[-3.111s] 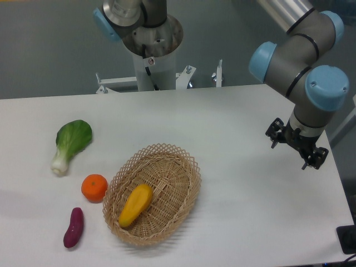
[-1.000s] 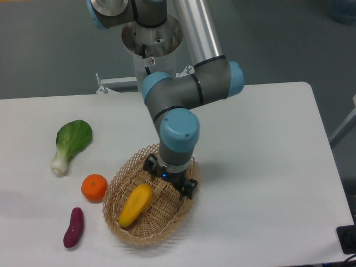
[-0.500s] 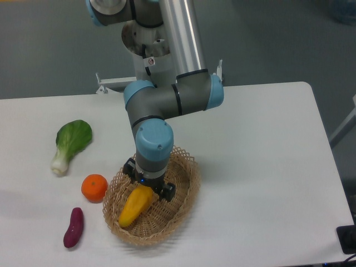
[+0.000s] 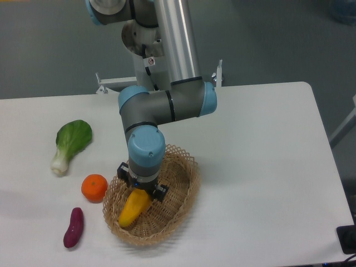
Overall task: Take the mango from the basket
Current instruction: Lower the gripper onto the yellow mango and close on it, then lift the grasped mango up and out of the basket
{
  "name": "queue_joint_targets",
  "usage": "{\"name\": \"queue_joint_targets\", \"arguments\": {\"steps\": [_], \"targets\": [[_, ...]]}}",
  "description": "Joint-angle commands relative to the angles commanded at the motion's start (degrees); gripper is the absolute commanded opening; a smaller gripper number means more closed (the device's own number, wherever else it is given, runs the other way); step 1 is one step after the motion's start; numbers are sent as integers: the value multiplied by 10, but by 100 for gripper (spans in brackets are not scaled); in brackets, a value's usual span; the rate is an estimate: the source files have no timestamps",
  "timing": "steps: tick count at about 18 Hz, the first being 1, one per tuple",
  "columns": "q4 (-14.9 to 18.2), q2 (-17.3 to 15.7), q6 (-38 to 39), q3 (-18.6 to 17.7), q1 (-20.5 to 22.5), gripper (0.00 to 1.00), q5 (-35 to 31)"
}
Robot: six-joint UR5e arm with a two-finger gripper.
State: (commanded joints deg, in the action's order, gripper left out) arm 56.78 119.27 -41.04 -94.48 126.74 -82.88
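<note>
The yellow mango (image 4: 132, 209) lies lengthwise in the tan wicker basket (image 4: 181, 194) at the front middle of the table. My gripper (image 4: 141, 189) hangs straight over the mango's upper end, low inside the basket. Its black body and the wrist hide that end of the fruit and the fingertips. The rest of the mango shows. Whether the fingers touch the fruit cannot be made out.
A round orange (image 4: 94, 187) sits just left of the basket. A purple sweet potato (image 4: 73, 227) lies in front of it. A green bok choy (image 4: 69, 142) rests further back on the left. The arm's base column (image 4: 149, 61) stands behind the table.
The arm has swung in from the table's right side to the basket. Then the gripper slid left and down, from the basket's middle onto the mango's upper end.
</note>
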Motion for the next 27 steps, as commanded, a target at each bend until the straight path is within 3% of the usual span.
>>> {"name": "queue_joint_targets", "arguments": {"steps": [6,11,16,20,27], "targets": [[3,-25,-7,6,7,22,2],[4,-55,-9,7,39,22,2],[9,-64,-11,23,80,22,-3],[10,-65,-56,42,112,23,-5],[26,-80,-163,44,165,24,-33]]}}
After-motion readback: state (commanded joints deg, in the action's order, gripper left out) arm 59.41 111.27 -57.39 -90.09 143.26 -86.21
